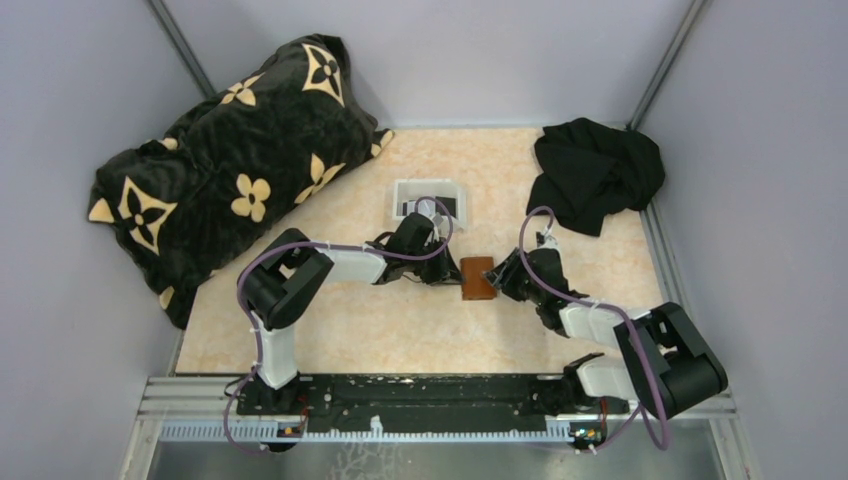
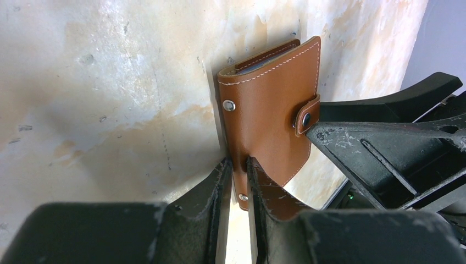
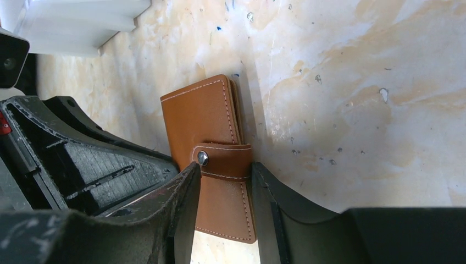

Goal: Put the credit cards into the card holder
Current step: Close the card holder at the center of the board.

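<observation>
The closed reddish-brown leather card holder [image 1: 477, 278] sits mid-frame, long axis top-to-bottom. The left end effector [image 2: 238, 162] clamps its edge. The right end effector [image 3: 224, 168] flanks its other side; I cannot tell whether it grips.

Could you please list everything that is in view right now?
card holder: one, brown, table centre, snapped shut, between both pincers.
tray: one, white, beyond the holder; dark contents unclear.
cushion: one, black with cream flowers, far left.
cloth: one, black, far right.
table: one, beige marbled.
left pincer: black, clamped on the card holder's edge.
right pincer: black, straddling its strap side.
</observation>
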